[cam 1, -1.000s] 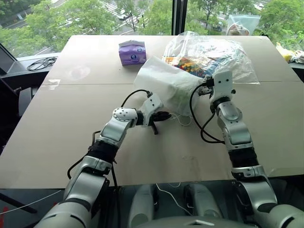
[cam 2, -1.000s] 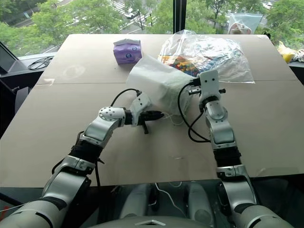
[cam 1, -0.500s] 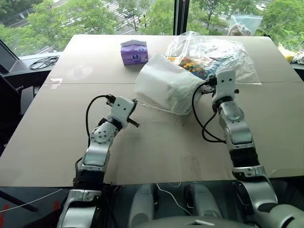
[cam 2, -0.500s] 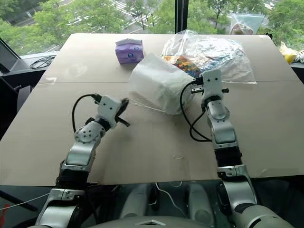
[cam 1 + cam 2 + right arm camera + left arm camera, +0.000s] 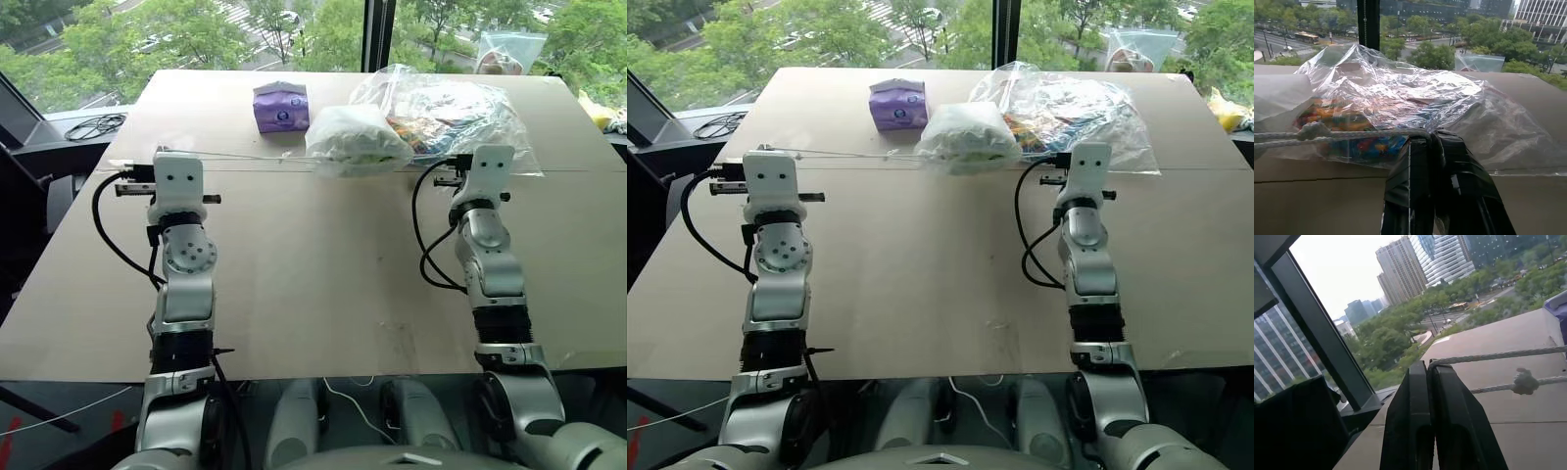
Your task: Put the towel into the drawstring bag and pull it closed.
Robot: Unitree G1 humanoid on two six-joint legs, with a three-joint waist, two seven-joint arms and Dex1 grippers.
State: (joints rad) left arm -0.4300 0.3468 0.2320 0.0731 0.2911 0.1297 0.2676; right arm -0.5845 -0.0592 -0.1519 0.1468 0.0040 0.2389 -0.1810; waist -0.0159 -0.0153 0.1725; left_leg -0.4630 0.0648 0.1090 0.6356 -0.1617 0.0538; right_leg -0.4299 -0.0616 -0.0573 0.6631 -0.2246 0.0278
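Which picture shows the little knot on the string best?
The left wrist view: the knot sits large on the white cord, just past the left gripper, which is shut on that cord. The right wrist view shows another knot. In the eye views the cord is just a thin line.

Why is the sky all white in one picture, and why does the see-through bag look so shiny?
In the left wrist view the bright daylight washes the sky out to plain white, while the black fingers pinching the cord stay dark. In the right wrist view window light glints off the crinkles of the clear plastic bag, hazing the colourful things inside.
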